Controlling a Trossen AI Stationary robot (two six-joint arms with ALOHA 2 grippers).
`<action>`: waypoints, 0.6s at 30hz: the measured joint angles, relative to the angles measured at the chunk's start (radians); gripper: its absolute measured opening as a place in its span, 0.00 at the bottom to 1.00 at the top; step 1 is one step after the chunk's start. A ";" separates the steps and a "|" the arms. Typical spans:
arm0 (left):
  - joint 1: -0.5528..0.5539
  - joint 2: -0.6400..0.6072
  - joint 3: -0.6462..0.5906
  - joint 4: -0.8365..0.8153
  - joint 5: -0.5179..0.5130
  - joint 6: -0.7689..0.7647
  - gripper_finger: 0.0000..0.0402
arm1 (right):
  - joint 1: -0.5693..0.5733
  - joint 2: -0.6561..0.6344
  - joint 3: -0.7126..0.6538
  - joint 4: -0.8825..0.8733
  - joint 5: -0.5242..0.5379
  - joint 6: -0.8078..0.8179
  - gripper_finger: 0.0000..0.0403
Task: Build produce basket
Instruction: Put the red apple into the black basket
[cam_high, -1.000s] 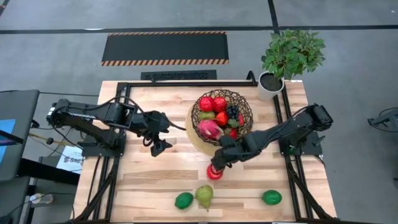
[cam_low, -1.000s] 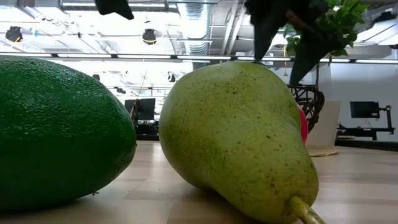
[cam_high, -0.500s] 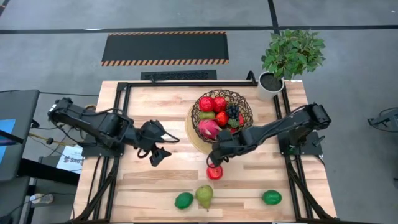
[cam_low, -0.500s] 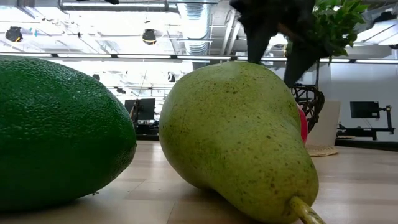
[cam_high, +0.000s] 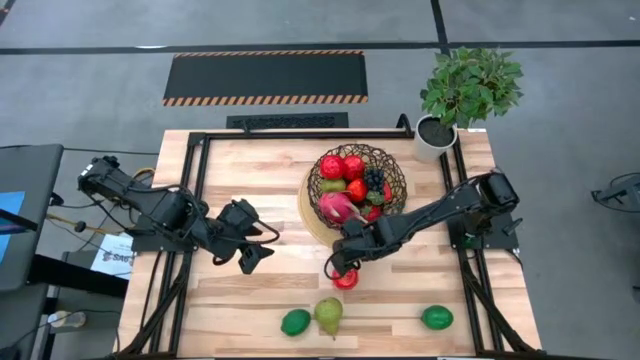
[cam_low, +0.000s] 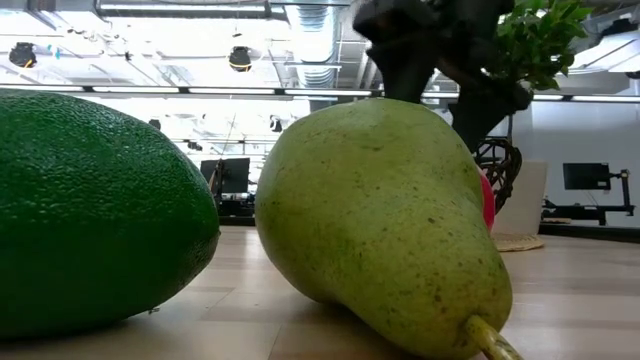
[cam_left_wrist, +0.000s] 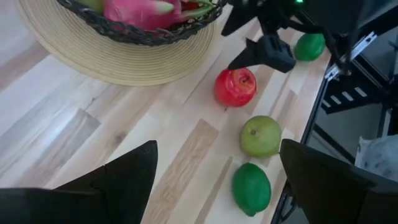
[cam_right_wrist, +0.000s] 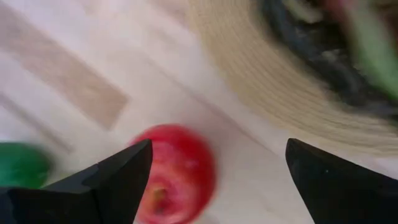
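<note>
The right gripper hangs with its fingers spread apart just over a red apple that lies on the table just in front of the basket. The left gripper, fingers also apart, waits over bare wood. A pear and two limes lie near the front edge.

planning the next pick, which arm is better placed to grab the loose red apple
Right. The right gripper hangs open beside the round red apple near the wire basket; the left gripper is farther off.
</note>
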 joint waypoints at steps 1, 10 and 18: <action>-0.003 0.000 0.000 0.000 -0.002 -0.004 0.81 | 0.006 0.004 0.009 0.008 0.001 0.005 0.96; -0.009 0.002 0.000 0.001 -0.002 -0.012 0.81 | 0.066 0.009 0.030 0.018 0.017 0.086 0.96; -0.009 0.002 0.000 0.002 -0.003 -0.013 0.81 | 0.129 0.081 0.030 0.073 0.022 0.112 0.96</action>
